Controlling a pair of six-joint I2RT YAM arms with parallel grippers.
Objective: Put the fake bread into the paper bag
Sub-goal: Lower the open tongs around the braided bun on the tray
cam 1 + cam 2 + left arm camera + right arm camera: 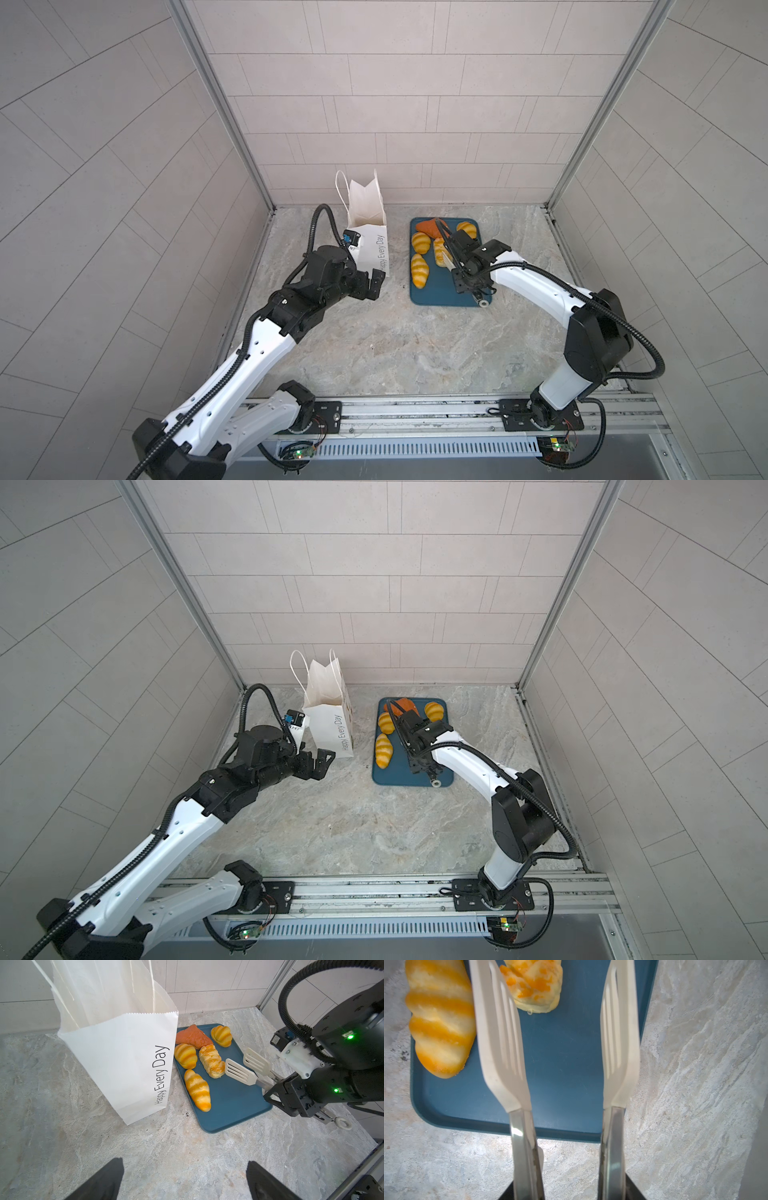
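Left to bag: five pieces of bread on the tray, at three o'clock from the bag. Slide the blades of the tongs either side of the flaky roll (nearest them), squeeze gently, lift clear. Roll at ten o'clock of the right jaws, clamped on the tongs' handles, blades apart, empty. Left jaws wide, empty, six o'clock of the bag.
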